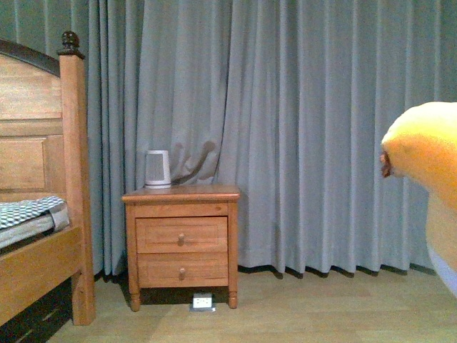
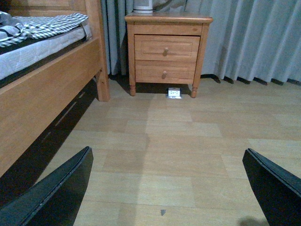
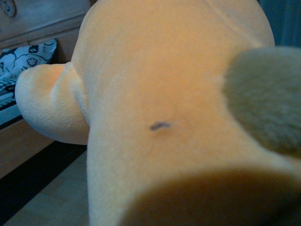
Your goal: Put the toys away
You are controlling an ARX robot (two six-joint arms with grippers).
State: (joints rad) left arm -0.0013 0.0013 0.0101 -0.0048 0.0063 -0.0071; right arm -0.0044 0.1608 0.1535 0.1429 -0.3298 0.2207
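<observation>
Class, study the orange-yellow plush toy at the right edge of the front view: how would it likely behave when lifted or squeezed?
The plush toy probably flops and squashes: its body bulges in soft rounded lobes. It is likely light for its bulk, looking stuffed. Its fuzzy nap should grip rather than slip.

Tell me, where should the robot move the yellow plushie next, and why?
Probably swing the plush toy left, toward the bed. The toy hangs in the air at the front view's right edge, and the bed stands far left. The left gripper is open and empty.
</observation>
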